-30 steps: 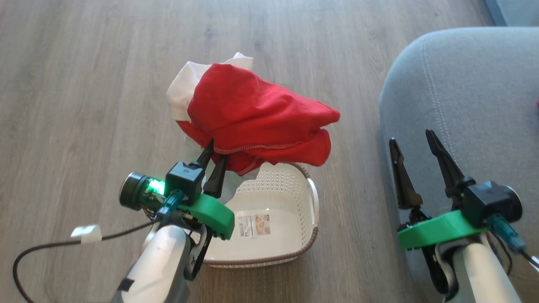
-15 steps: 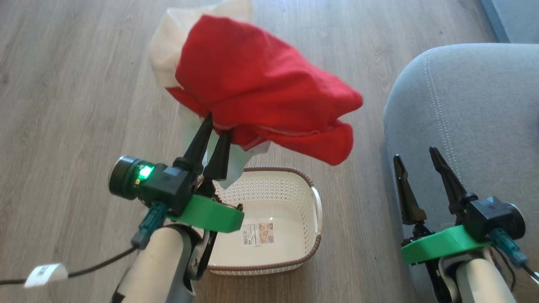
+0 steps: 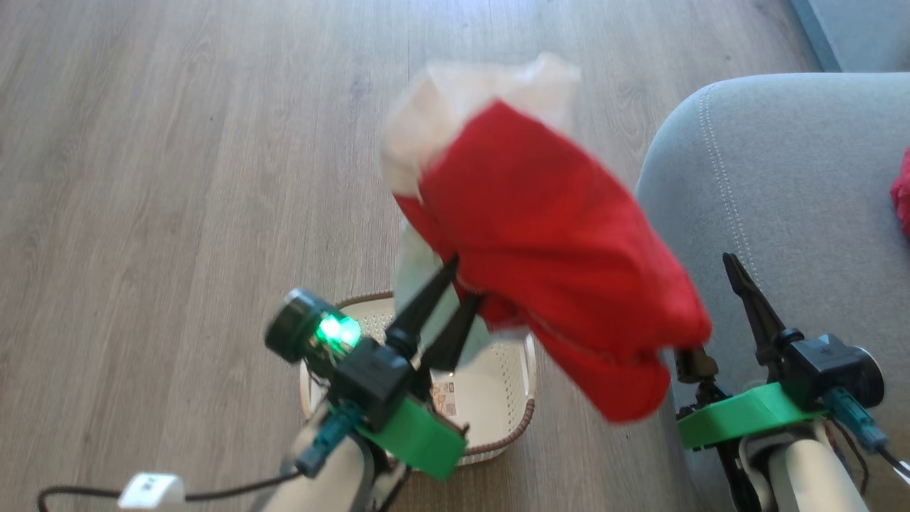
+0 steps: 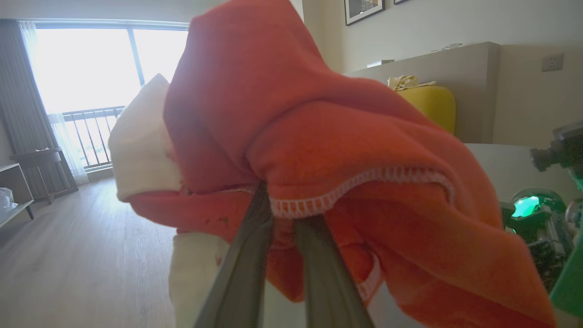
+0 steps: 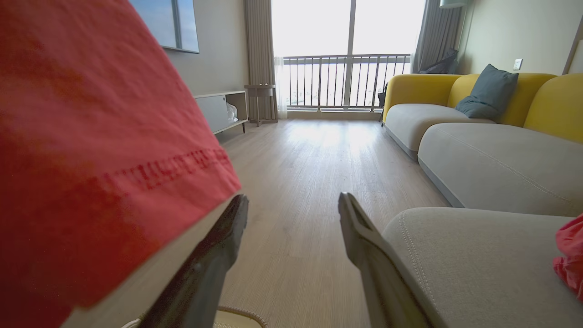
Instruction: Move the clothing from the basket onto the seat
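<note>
- The clothing point(image 3: 554, 249), a bunched bright red fabric garment with white sleeve parts, hangs in the air from the left gripper point(image 3: 467, 279), lifted clear of the basket.
- The left gripper's two long dark fingers are drawn narrow and pinch the red cloth at a white-stitched hem; the left wrist view shows that hem folded over both fingertips.
- In the head view the garment's white part sits at the top and its red bulk droops toward the seat's near edge, hiding one finger of the right gripper point(image 5: 292, 197).
- The right gripper's jaws stand wide apart and hold nothing; it sits just beside the rounded corner of the seat.
- The small cream-white perforated plastic basket point(image 3: 522, 419) with a brown braided rim stands on the grey wooden floor point(image 3: 178, 178), below the left gripper, a printed label showing on its bottom.
- The large grey upholstered seat point(image 3: 782, 178) carries another crumpled red garment point(image 3: 903, 188) on its top, well apart from the rounded corner.
</note>
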Robot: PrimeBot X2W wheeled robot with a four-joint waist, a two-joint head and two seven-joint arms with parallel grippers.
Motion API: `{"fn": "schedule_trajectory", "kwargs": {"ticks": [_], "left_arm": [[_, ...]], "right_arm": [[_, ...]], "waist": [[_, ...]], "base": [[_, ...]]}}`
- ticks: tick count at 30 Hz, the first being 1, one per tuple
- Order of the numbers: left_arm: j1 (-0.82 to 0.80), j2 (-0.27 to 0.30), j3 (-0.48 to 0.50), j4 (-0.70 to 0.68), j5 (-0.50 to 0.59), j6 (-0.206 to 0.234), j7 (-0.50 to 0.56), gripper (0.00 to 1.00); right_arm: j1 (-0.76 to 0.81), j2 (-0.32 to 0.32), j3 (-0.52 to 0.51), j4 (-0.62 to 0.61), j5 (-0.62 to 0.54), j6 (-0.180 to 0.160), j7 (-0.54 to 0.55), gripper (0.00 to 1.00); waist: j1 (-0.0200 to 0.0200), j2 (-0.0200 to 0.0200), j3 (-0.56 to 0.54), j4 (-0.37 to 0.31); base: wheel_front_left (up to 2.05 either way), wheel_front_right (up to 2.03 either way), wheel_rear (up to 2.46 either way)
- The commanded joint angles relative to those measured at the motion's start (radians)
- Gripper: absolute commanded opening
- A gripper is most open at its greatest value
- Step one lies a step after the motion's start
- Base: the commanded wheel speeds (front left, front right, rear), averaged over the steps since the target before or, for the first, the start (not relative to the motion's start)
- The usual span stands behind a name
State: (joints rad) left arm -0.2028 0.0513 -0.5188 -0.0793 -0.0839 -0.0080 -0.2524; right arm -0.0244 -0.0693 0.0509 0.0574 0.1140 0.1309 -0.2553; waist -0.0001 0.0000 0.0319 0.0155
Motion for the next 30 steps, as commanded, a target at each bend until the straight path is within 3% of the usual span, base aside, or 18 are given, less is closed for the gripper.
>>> {"fn": "schedule_trajectory", "kwargs": {"ticks": [1, 11, 30], "left_arm": [[-0.017, -0.001, 0.024, -0.03, 0.01, -0.006, -0.009, 0.0], [0.012, -0.001, -0.034, -0.003, -0.006, -0.008, -0.009, 0.0], [0.001, -0.001, -0.017, 0.002, -0.018, 0.001, -0.009, 0.0]], "right_arm": [[-0.003, -0.005, 0.022, -0.029, -0.009, 0.0, -0.006, 1.0], [0.005, -0.013, 0.016, -0.027, -0.011, 0.0, -0.006, 1.0], [-0.003, -0.007, 0.007, -0.023, -0.01, 0.0, -0.006, 1.0]], "waist": [[0.0001, 0.0, -0.001, -0.002], [0.0001, 0.0, -0.003, -0.004], [0.0001, 0.0, -0.001, -0.004]], "base": [[0.0, 0.0, 0.0], [0.0, 0.0, 0.0], [0.0, 0.0, 0.0]]}}
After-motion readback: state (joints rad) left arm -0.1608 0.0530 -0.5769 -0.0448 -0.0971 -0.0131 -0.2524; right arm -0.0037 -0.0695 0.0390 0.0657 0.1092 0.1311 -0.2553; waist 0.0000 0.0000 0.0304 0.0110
